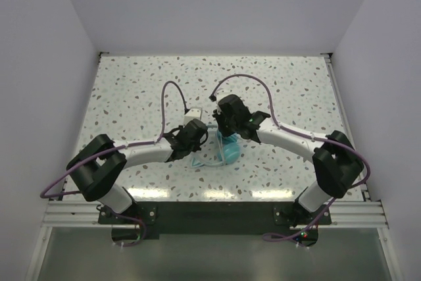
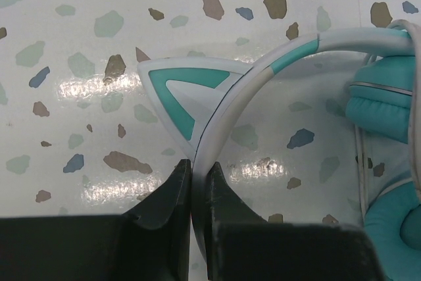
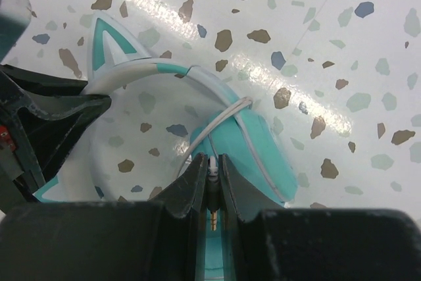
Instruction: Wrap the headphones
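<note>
headphones (image 1: 229, 151) lie mid-bench (image 1: 131, 90), between the arms. left claw (image 2: 199, 176) pinches the stiff headband (image 2: 266, 70) beside a cat ear (image 2: 177, 93); right claw (image 3: 212, 169) is closed on the plug (image 3: 212, 216) of the thin cable (image 3: 217, 122). probably light and slippery plastic; the limp cable is best held near its plug.

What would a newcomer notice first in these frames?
Teal cat-ear headphones in the middle of the speckled table. The left gripper is clamped on the white headband beside a cat ear; the right gripper is shut on the plug of the thin white cable, by a teal ear cup.
</note>
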